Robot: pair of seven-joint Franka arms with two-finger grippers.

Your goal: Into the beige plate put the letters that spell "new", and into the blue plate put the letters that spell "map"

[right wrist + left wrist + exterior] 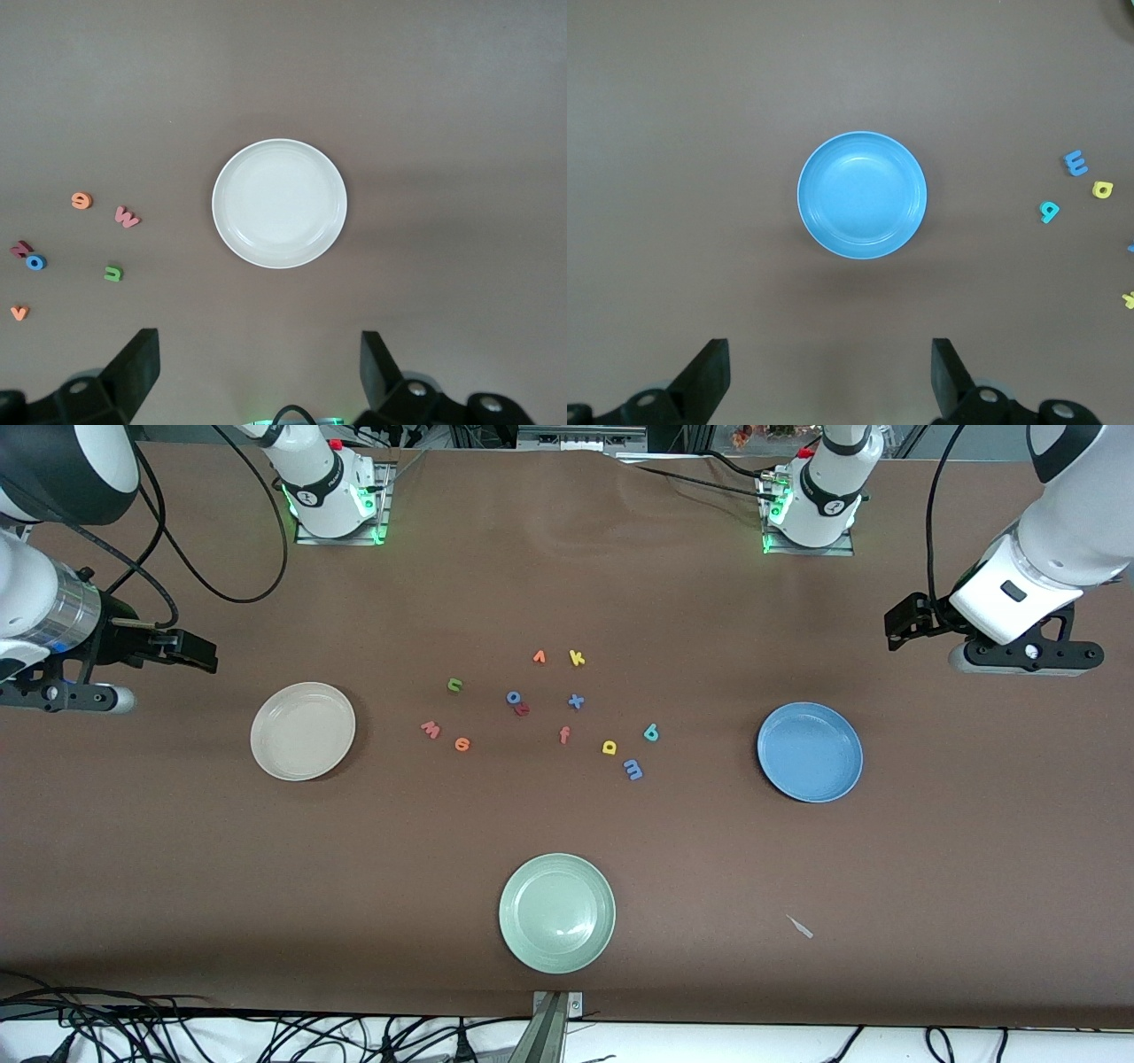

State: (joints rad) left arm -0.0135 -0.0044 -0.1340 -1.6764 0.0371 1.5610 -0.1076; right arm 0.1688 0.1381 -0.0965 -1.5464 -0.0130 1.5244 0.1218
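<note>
Front view: my open left gripper [828,376] and right gripper [257,372] hover; pink w [431,730] at nine o'clock of orange e [462,744]; both perhaps foam.

Front camera: mounted high across the table, facing both arm bases and looking steeply down, taking in the whole brown table [177,850] and all three plates. Left wrist camera: high above the table, looking straight down on the blue plate [863,195], a plate the front view also shows [810,751]. Right wrist camera: likewise high and downward, centred on the beige plate [279,203], shared with the front view [303,731].
</note>
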